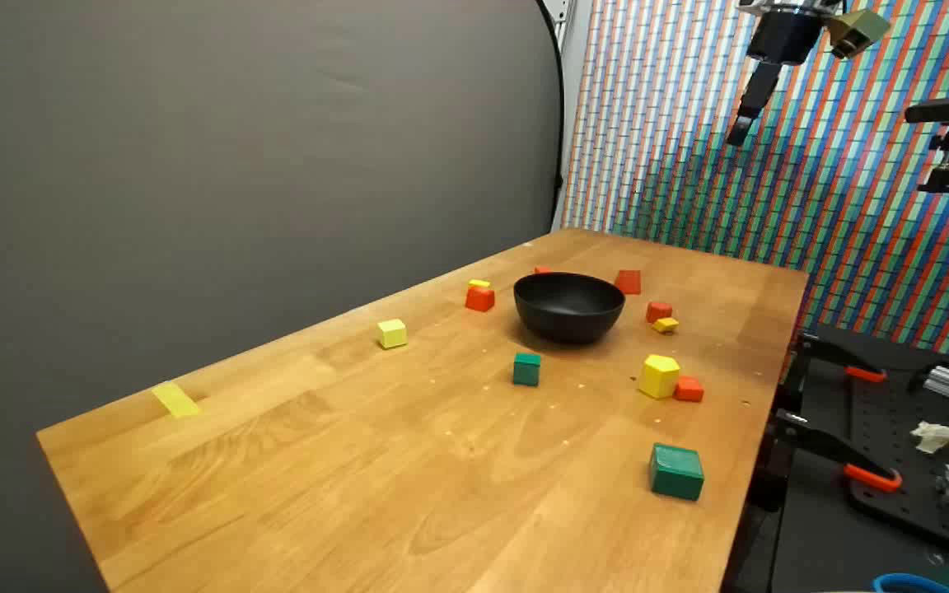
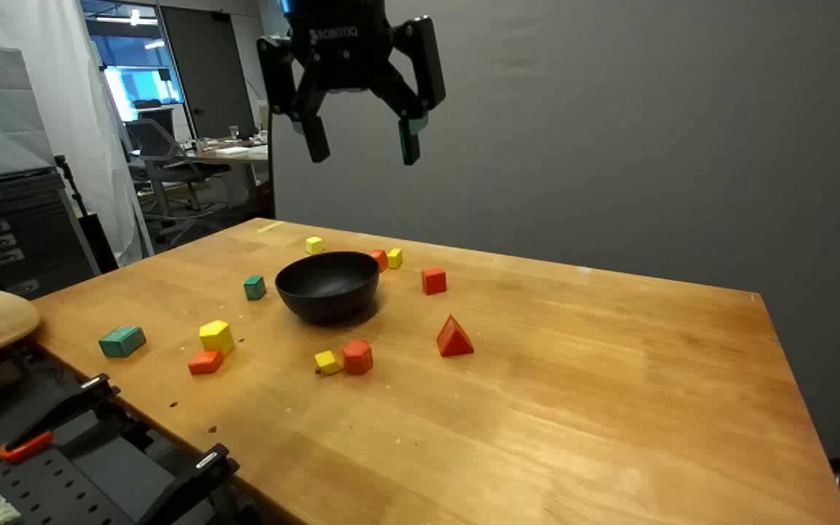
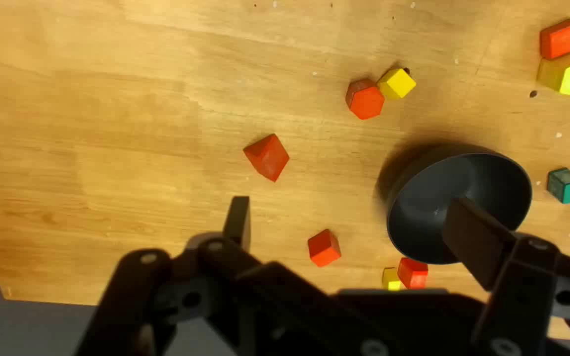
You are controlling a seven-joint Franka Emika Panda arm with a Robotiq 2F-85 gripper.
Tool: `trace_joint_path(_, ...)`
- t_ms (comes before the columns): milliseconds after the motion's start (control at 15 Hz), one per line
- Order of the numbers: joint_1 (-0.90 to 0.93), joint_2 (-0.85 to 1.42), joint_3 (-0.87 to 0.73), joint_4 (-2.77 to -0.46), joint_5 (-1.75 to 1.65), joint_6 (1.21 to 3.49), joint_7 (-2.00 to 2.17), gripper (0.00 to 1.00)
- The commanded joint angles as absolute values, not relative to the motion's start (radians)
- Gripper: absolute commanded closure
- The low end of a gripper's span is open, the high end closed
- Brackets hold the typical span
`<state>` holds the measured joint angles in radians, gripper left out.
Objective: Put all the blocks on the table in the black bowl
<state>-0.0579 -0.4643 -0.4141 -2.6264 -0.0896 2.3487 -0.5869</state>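
The hand (image 2: 365, 162) is wide open, its two fingers (image 2: 410, 142) well apart with only air between them; it hangs high above the surface (image 2: 609, 386) and touches none of the blocks. The black bowl (image 2: 318, 310) sits upright on the surface, and the blocks lie scattered around it.

The wrist view looks down into the bowl, though one finger covers part of the inside. In an exterior view a red cube (image 2: 434, 282) and a red pyramid (image 2: 455, 339) show whole. In an exterior view where a striped backdrop (image 1: 820, 198) stands behind the hand, the bowl covers all but a sliver of that cube, and the hand is turned edge-on, hiding its gap. In both exterior views a large green block (image 1: 676, 472) lies near the edge of the surface, outside the wrist view's frame, as does a lone yellow cube (image 1: 392, 333).

A small green cube (image 2: 254, 287) lies near the bowl. A yellow five-sided block (image 1: 658, 376) stands just beside a flat red-orange block (image 1: 689, 389). A strip of yellow tape (image 1: 175, 399) is on the surface, and black clamps (image 2: 187, 487) stand along one edge.
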Motion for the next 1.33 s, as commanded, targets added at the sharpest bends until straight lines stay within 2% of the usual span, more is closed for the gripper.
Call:
trace_joint_path(0,-0.085,-0.460,-0.387,-2.622,-0.071,2.348,-0.599,0.00)
trace_joint_path(267,-0.064,-0.404,-0.379,-2.653,-0.019,2.420,-0.580,0.00)
trace_joint_path(467,-0.081,-0.411,-0.367,-2.658,-0.011,2.381,-0.592,0.00)
trace_joint_path(733,-0.138,-0.280,-0.307,-2.625,-0.082,2.395,-0.421,0.00)
trace_joint_path(1267,-0.128,-0.035,-0.180,-2.593,-0.088,2.494,-0.181,0.00)
